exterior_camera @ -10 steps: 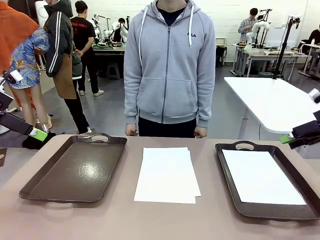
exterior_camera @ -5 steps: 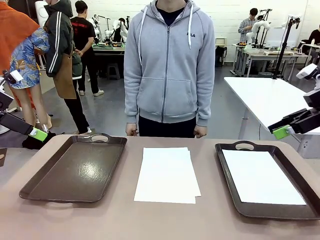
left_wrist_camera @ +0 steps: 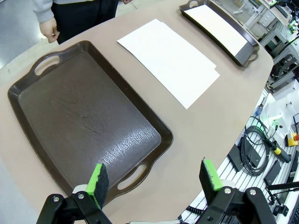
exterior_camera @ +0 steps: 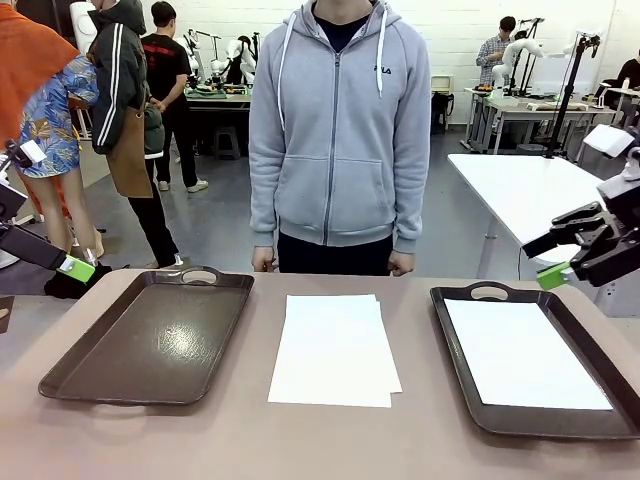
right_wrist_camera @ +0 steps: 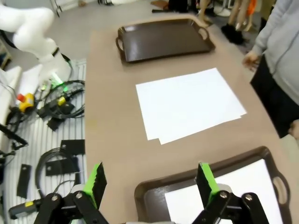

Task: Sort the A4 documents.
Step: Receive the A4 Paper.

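Nearest the robot, the left gripper point(left_wrist_camera: 154, 176) hovered over the near edge of the smooth tan table point(exterior_camera: 330, 440). Its green-padded fingers were spread wide and held nothing, probably waiting for a pick. Just beyond it lay the dark brown rectangular plastic tray on the left point(exterior_camera: 160, 340), bare inside, so it looked like a destination bin with nothing sorted into it yet.

In the middle of the table, between the two trays and touching neither, sat the loose stack of plain white A4 paper sheets point(exterior_camera: 333, 350). The sheets were slightly fanned, so one corner stuck out, which should give a finger an edge to catch. I could read no print on them.

To the right, the matching dark brown tray with handles point(exterior_camera: 550, 422) already held a single white A4 sheet point(exterior_camera: 525, 355) lying flat inside its rim. By my reading, the sorting had begun but was far from finished.

The right gripper point(exterior_camera: 553, 258) hung in the air above that tray's far right side, with its fingers apart and empty.

At the far edge stood a person in a grey zip hoodie point(exterior_camera: 340, 130), hands point(exterior_camera: 262, 260) lowered to the table edge and clear of the work. Small dark chest lettering appeared to read "FILA".
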`<state>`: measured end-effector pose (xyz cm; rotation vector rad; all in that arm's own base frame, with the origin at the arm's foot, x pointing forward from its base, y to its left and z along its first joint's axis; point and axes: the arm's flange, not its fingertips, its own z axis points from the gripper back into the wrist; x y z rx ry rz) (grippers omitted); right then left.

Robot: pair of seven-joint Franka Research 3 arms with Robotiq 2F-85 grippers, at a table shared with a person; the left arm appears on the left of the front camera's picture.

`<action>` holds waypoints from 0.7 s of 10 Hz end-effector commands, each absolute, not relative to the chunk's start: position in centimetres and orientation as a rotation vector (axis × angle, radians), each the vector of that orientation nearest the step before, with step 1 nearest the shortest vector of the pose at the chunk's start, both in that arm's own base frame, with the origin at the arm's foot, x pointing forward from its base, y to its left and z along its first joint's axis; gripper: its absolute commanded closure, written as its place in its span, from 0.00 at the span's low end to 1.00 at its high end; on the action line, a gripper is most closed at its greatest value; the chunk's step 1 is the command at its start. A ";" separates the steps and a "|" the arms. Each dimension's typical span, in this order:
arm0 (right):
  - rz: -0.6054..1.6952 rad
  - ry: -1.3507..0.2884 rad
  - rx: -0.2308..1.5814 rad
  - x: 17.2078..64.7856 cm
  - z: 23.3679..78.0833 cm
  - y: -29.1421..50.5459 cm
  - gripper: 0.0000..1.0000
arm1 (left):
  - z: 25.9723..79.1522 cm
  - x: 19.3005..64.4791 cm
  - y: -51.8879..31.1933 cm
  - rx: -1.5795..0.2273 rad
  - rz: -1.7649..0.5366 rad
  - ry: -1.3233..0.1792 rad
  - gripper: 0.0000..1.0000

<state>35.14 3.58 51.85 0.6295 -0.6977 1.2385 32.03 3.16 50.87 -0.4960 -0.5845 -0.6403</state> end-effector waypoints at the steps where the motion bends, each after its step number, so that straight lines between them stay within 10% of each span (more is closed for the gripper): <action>1: 1.248 -0.689 0.654 35.1 51.6 4.9 0.00 | 50.7 32.1 3.4 -0.512 -0.654 -0.595 0.00; 7: 1.031 -0.497 0.709 36.4 55.1 4.4 0.00 | 50.7 32.1 3.4 -0.512 -0.654 -0.595 0.00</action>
